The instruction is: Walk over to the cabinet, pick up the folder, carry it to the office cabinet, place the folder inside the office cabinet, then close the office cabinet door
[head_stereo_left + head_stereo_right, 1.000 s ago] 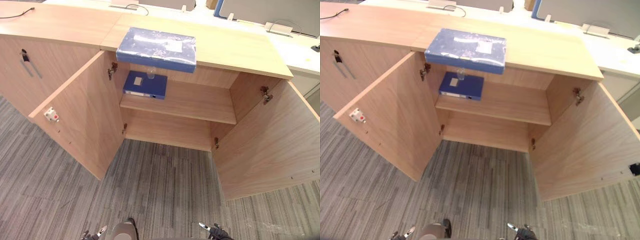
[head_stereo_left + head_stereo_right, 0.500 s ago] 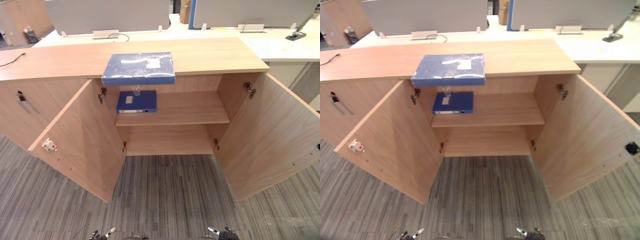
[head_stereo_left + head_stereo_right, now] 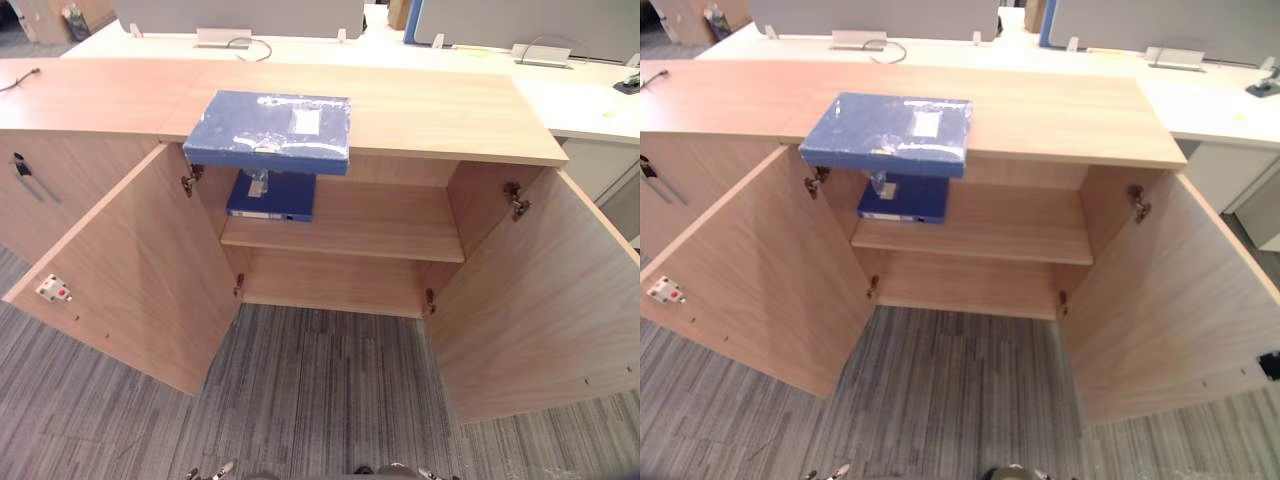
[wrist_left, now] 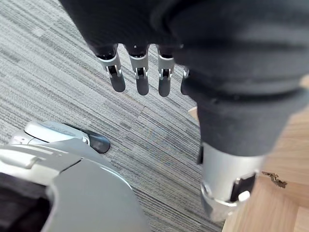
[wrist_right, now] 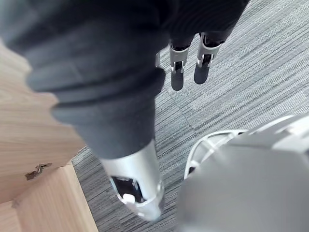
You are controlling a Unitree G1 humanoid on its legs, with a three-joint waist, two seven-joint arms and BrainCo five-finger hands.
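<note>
A blue folder (image 3: 268, 125) lies flat on the wooden top of the cabinet (image 3: 440, 110), its front edge overhanging the opening. A second blue folder (image 3: 272, 197) rests on the inner shelf (image 3: 380, 225) just below it. Both cabinet doors stand wide open, the left door (image 3: 130, 270) and the right door (image 3: 540, 290) swung out toward me. My left hand (image 4: 141, 77) hangs over the carpet with straight fingers and holds nothing. My right hand (image 5: 177, 72) hangs the same way, empty, well short of the cabinet.
A closed cabinet with a metal handle (image 3: 25, 175) adjoins on the left. White desks (image 3: 590, 100) with grey partitions stand behind. Grey striped carpet (image 3: 320, 400) stretches between me and the open doors, which narrow the approach on both sides.
The whole picture has shifted, so the camera has moved; the cabinet now sits nearer and more square in front. Both folders lie as before.
</note>
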